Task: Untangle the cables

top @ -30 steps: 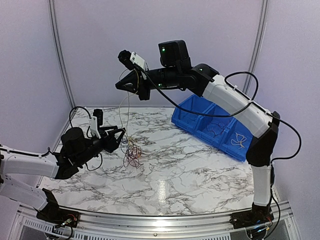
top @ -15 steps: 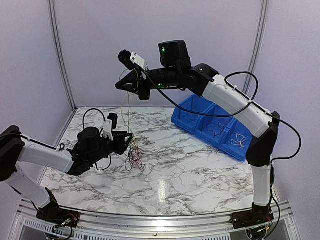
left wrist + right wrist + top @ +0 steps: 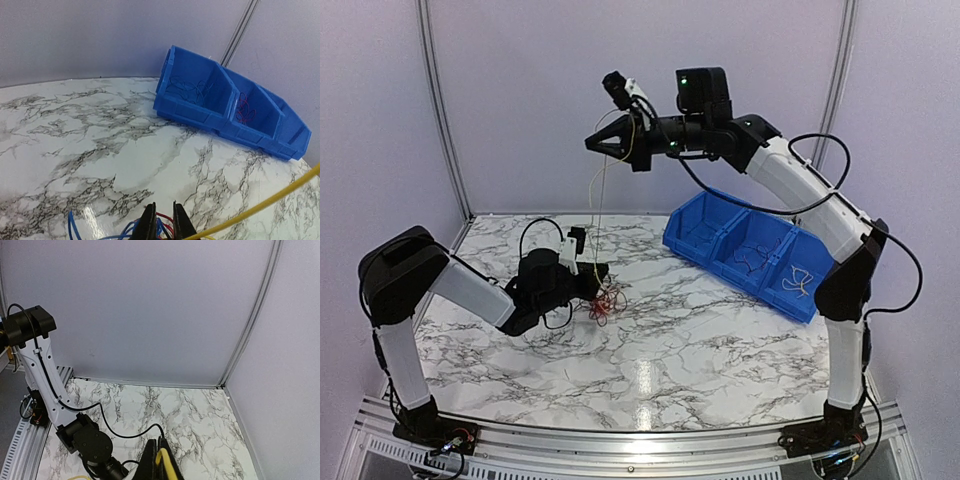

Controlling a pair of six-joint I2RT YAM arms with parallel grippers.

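Note:
The cables [image 3: 607,302] lie as a small red, blue and yellow tangle on the marble table [image 3: 720,350], left of centre. My left gripper [image 3: 601,288] reaches in low from the left and is shut on the tangle. In the left wrist view red and blue wires [image 3: 165,222] sit pinched between its fingers [image 3: 150,222]. My right gripper [image 3: 592,143] hangs high above, shut on one yellow cable [image 3: 600,210] that runs loosely down to the tangle. That yellow cable [image 3: 161,454] shows between the right gripper's [image 3: 156,439] fingers and crosses the left wrist view as a yellow strand [image 3: 275,197].
A blue three-compartment bin [image 3: 700,255] stands at the back right of the table, its wall [image 3: 200,112] also in the left wrist view, with loose wires in its compartments. Purple walls close the back and both sides. The left arm's black lead [image 3: 115,432] loops over the marble.
My left arm swung right to the tangle and its jaws closed on the wires. My right gripper moved right and a little higher with the yellow cable, and the tangle shifted right.

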